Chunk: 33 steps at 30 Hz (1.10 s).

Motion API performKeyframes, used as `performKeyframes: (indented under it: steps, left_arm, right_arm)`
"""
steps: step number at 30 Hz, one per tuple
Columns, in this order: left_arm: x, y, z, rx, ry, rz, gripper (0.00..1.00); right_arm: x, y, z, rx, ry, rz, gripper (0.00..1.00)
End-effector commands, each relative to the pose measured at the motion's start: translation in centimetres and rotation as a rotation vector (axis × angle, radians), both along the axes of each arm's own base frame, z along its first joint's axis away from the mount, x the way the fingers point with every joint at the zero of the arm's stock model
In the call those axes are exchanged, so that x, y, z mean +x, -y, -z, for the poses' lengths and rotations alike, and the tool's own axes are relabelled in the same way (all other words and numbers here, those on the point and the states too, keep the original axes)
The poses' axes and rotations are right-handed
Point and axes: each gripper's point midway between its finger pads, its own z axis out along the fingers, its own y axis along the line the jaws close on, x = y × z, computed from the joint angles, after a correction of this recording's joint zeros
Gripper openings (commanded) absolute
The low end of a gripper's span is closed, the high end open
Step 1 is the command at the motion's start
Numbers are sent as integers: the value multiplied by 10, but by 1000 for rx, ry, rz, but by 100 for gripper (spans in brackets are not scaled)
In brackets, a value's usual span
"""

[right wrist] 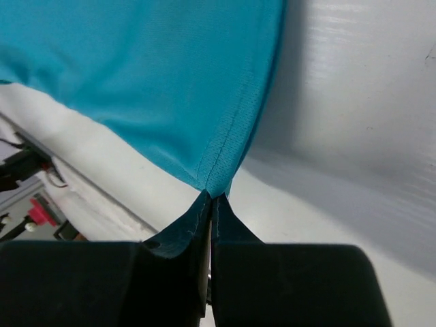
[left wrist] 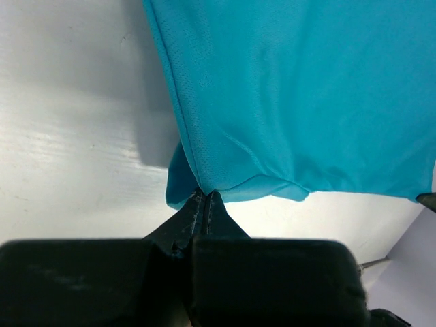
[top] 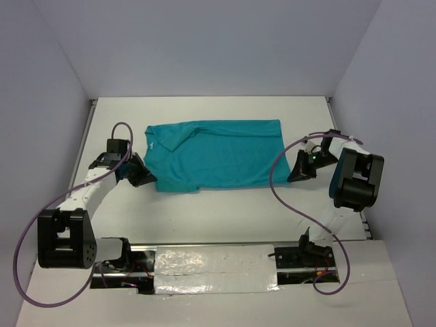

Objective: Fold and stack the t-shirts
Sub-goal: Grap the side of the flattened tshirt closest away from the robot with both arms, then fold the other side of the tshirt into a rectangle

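The teal t-shirt lies across the middle of the white table, folded lengthwise, with its collar at the left end. My left gripper is shut on the shirt's near left corner; in the left wrist view the closed jaws pinch the cloth at its edge. My right gripper is shut on the near right corner; in the right wrist view the closed jaws pinch the hem seam of the shirt. Both held corners sit slightly above the table.
White walls close in the table on the left, back and right. A foil-taped strip and the arm bases run along the near edge. Purple cables loop beside both arms.
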Motion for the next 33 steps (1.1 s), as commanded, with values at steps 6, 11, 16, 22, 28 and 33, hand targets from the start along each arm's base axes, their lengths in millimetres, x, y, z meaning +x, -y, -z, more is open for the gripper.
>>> performKeyframes:
  steps: [6,11,16,22,28,33]
  left_arm:
    - [0,9,-64,-35,137,47,0]
    - [-16,9,-85,-29,177,46,0]
    - [-29,9,-112,-35,236,38,0]
    - [-57,8,-146,-34,307,20,0]
    - [-70,3,-136,-13,272,-7,0]
    - [-56,6,-118,-35,251,-6,0]
  right_arm:
    - [11,-8,-100,152,277,-103,1]
    - [2,-6,-129,188,386,-144,1]
    - [-18,-5,-147,222,431,-174,1]
    - [-36,1,-162,194,503,-199,1]
    - [-30,4,-158,195,504,-180,0]
    - [-9,9,-150,227,470,-121,0]
